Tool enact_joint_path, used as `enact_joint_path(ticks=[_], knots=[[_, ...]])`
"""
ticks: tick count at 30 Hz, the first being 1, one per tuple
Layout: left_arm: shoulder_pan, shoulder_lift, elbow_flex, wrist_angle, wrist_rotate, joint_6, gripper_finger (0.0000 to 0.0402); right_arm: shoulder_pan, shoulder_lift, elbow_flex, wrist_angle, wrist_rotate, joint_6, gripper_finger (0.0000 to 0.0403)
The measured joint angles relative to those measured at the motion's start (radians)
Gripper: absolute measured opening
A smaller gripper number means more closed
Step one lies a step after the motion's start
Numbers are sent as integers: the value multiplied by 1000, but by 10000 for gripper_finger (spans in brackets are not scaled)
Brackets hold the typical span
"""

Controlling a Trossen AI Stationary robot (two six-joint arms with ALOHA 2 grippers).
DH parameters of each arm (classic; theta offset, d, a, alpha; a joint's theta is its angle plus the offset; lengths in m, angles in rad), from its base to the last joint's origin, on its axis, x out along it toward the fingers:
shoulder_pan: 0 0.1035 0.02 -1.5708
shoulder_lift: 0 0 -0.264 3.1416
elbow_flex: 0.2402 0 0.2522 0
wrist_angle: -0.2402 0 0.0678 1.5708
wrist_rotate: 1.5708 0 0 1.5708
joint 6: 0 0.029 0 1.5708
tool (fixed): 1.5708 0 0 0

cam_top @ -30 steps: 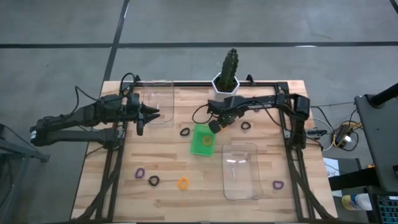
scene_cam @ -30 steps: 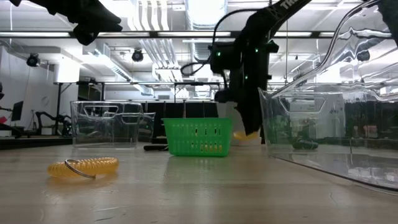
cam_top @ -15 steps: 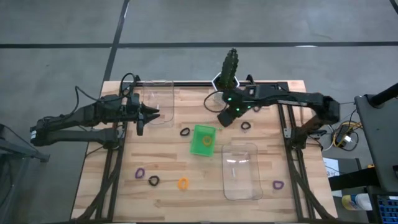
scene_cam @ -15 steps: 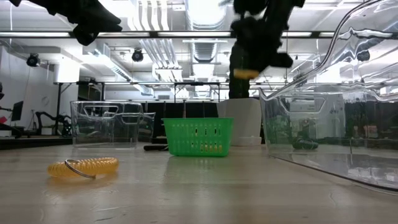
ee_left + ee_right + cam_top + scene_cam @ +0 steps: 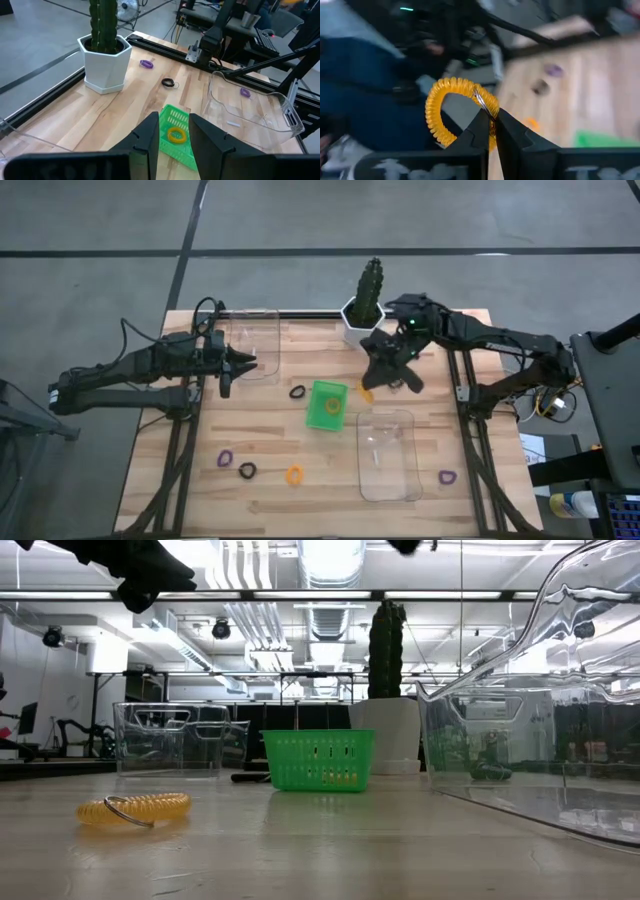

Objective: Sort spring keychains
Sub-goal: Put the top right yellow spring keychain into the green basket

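Observation:
My right gripper is shut on an orange spring keychain, high above the table between the green bin and the cactus pot. A second orange keychain lies inside the green bin. On the table lie black, purple, black, orange and purple keychains. My left gripper is open and hovers by the far-left clear bin. My right gripper pinches the orange keychain's coil next to its metal ring between the two fingertips. The rest of the loop sticks out beyond the fingers. The keychain is lifted clear of the table.
A second clear bin lies at the near right. A cactus in a white pot stands at the far edge. In the left wrist view, a purple and a black keychain lie near the pot.
My right gripper has risen from beside the green bin and swung toward the table's right, carrying the orange keychain up with it; in the low view it has left the top of the picture. The arm has drawn back and turned.

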Motion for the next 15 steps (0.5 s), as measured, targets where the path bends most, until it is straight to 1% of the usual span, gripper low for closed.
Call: enact_joint_path(ticks=[6, 9, 11, 12, 13, 15], knots=[[0, 0, 0, 3, 0, 0, 99, 35, 1, -3, 222, -164, -20, 13], [0, 0, 0, 3, 0, 0, 99, 50, 11, -2, 273, -196, -14, 13], [0, 0, 0, 2, 0, 0, 99, 56, 18, -3, 272, -183, -3, 13], [0, 0, 0, 2, 0, 0, 99, 57, 21, -7, 267, -159, 10, 13], [0, 0, 0, 2, 0, 0, 99, 61, 27, -9, 266, -113, 29, 13], [0, 0, 0, 2, 0, 0, 99, 69, 43, -9, 251, 20, 72, 13]])
